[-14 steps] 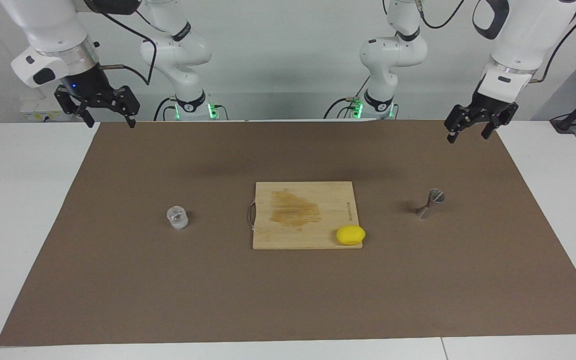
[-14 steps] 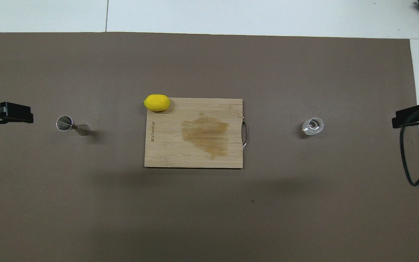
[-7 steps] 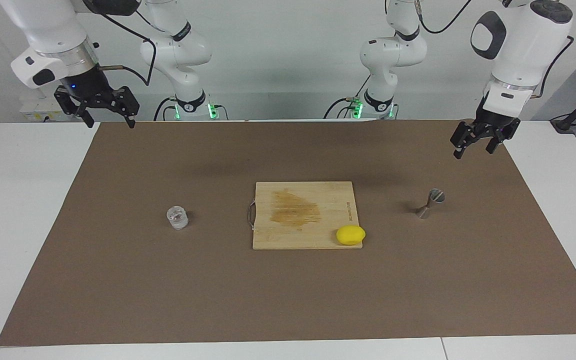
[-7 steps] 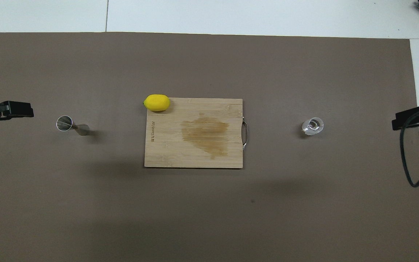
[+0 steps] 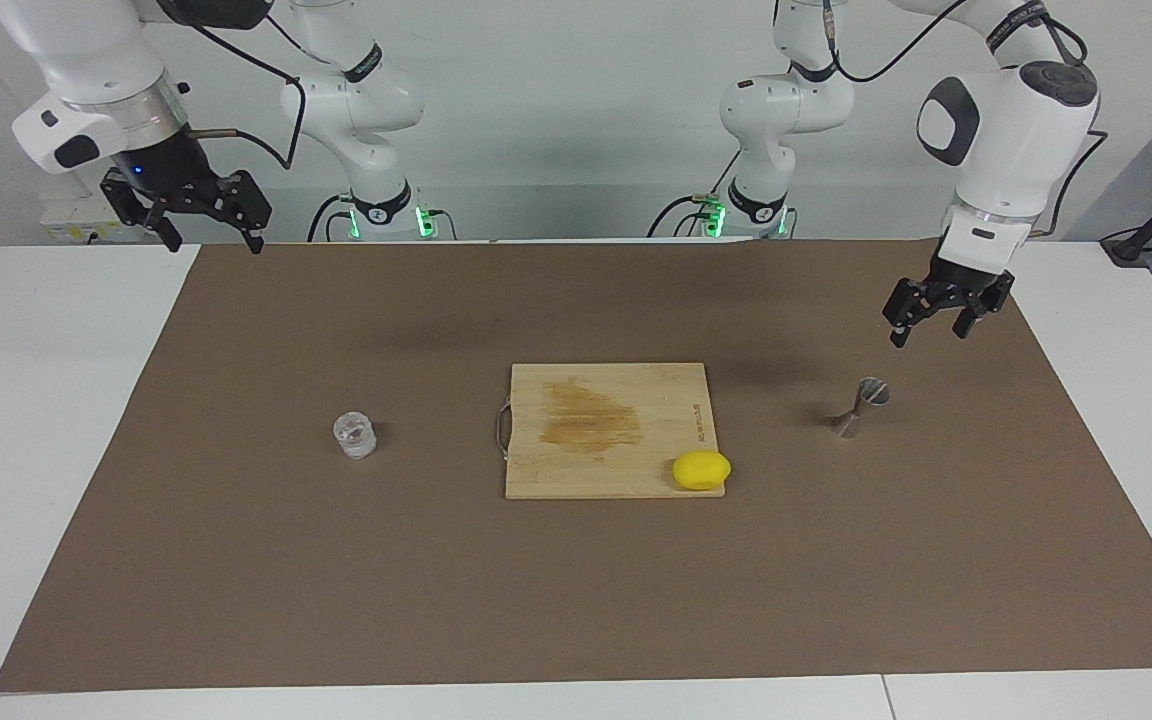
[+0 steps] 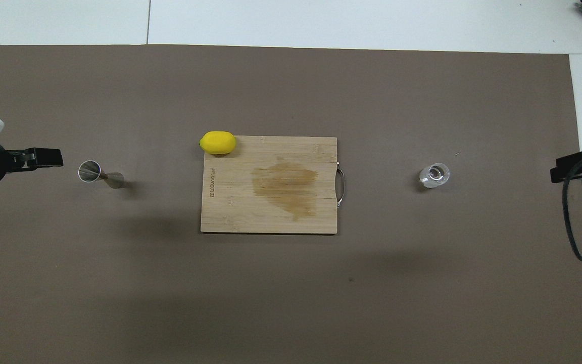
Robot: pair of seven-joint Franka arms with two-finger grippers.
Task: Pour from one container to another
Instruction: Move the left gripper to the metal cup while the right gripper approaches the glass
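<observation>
Brown mat (image 5: pixel 576 600) covers the desk (image 5: pixel 36 400); at its middle lies a bamboo board (image 5: pixel 606 430) with a lemon (image 5: pixel 701 469) on one corner. The left claw (image 5: pixel 932 320), open and empty, has come down over the mat near the steel jigger (image 5: pixel 859 406). The right claw (image 5: pixel 204 222), open, hangs well apart from the glass cup (image 5: pixel 355 436).

A large brown mat (image 5: pixel 576 600) covers most of a white table (image 5: pixel 36 400). At the middle of the mat lies a rectangular bamboo cutting board (image 5: pixel 608 430) with a darker stain at its centre and a thin metal handle (image 5: pixel 502 430) on one short edge. A yellow lemon (image 5: pixel 701 470) rests on the board's corner farthest from the robots, overhanging its edge.
</observation>
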